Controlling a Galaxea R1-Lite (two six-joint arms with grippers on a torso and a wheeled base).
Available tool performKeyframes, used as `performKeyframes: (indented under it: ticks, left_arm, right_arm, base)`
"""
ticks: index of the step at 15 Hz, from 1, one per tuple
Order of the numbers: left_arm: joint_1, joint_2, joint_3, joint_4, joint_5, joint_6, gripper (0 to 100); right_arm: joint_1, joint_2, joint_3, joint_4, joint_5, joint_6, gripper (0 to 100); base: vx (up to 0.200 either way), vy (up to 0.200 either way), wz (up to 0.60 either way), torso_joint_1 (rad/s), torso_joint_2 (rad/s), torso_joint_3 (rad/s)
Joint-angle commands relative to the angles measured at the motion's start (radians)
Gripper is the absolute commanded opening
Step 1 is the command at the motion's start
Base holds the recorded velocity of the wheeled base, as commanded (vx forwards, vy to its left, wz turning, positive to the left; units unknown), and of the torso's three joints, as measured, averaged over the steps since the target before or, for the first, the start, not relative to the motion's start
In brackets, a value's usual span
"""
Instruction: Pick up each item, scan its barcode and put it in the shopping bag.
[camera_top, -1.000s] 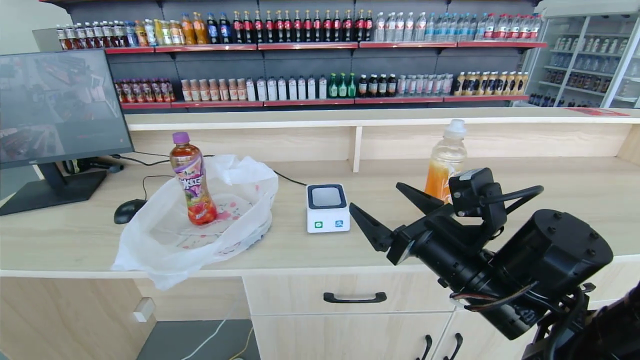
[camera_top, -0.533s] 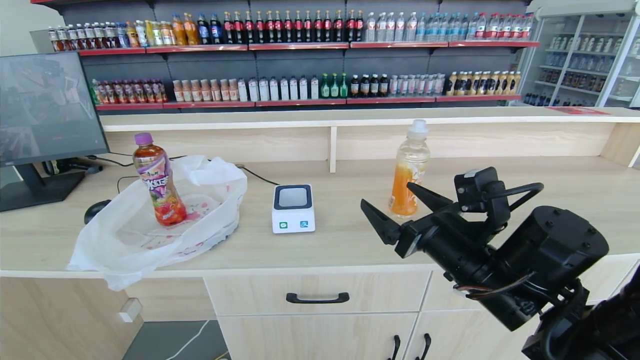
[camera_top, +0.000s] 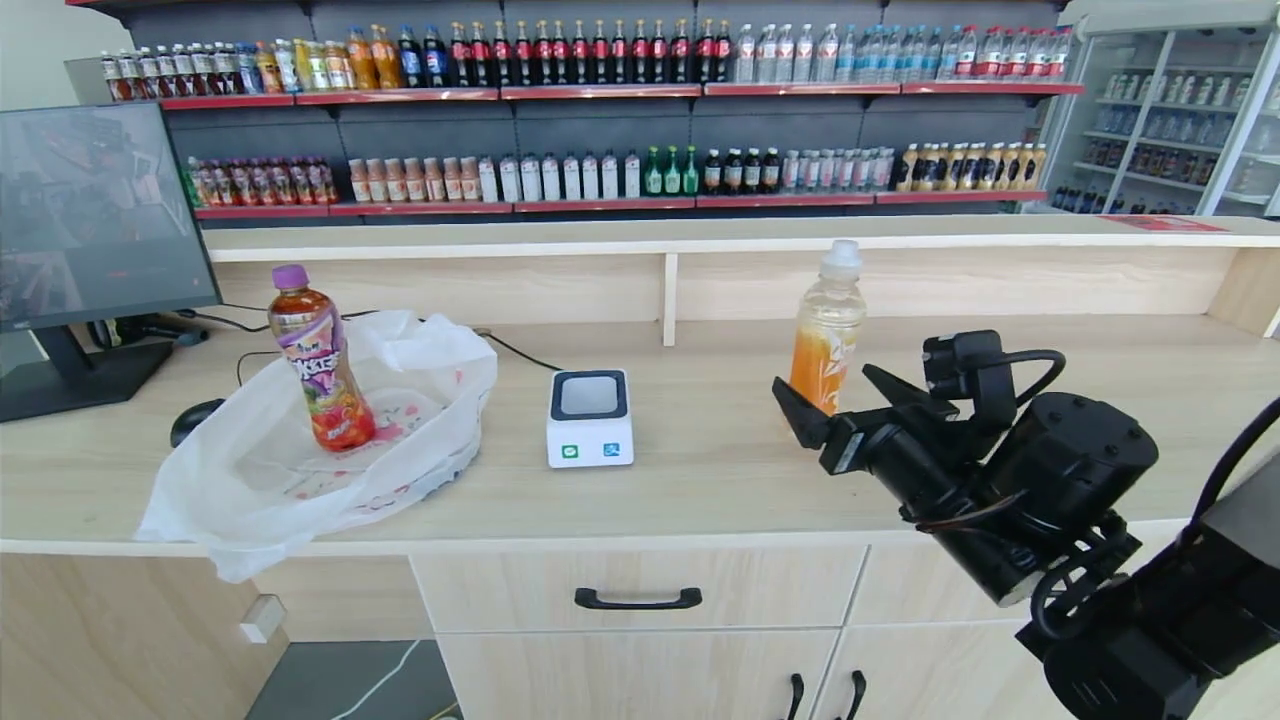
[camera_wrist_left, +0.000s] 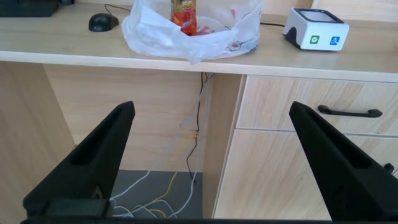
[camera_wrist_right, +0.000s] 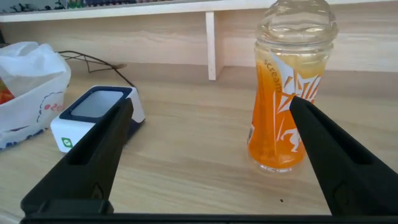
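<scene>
- While the right gripper (camera_top: 830, 388) is held wide open just short of the orange bottle (camera_top: 826, 340), nothing is gripped.
- The bottle is seen upright on the bench (camera_top: 700, 480), at two o'clock from the scanner (camera_top: 590, 420); the shopping bag (camera_top: 440, 400) lies at nine o'clock.
- A tip-over could be caused if one finger clips the tall bottle's side.
- The left gripper (camera_wrist_left: 211, 109) is seen open, low before the bench.

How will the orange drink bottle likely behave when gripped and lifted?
The orange drink bottle stands tall and narrow, so a sideways nudge may tip it. Its clear plastic wall probably flexes when squeezed. It looks partly full, so likely fairly light.
</scene>
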Motion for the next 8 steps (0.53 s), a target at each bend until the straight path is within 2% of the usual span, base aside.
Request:
performKeyframes:
  ticks: [1, 4, 6, 8]
  left_arm:
    - [0.000, 0.000, 0.000, 0.000, 0.000, 0.000, 100]
    - [0.000, 0.000, 0.000, 0.002, 0.000, 0.000, 100]
    - [0.000, 0.000, 0.000, 0.000, 0.000, 0.000, 100]
    - [0.000, 0.000, 0.000, 0.000, 0.000, 0.000, 100]
  right_arm:
    - [-0.035, 0.031, -0.003, -0.001, -0.009, 0.008, 100]
    - [-0.093, 0.037, -0.004, -0.001, -0.009, 0.008, 100]
    - [-0.090, 0.042, -0.007, -0.001, -0.009, 0.008, 100]
    - [-0.085, 0.050, -0.010, -0.001, -0.009, 0.008, 100]
  base:
    - [0.000, 0.000, 0.00, 0.000, 0.00, 0.000]
    - [0.000, 0.000, 0.00, 0.000, 0.00, 0.000]
    - [0.000, 0.000, 0.00, 0.000, 0.00, 0.000]
    - [0.200, 0.000, 0.00, 0.005, 0.00, 0.002]
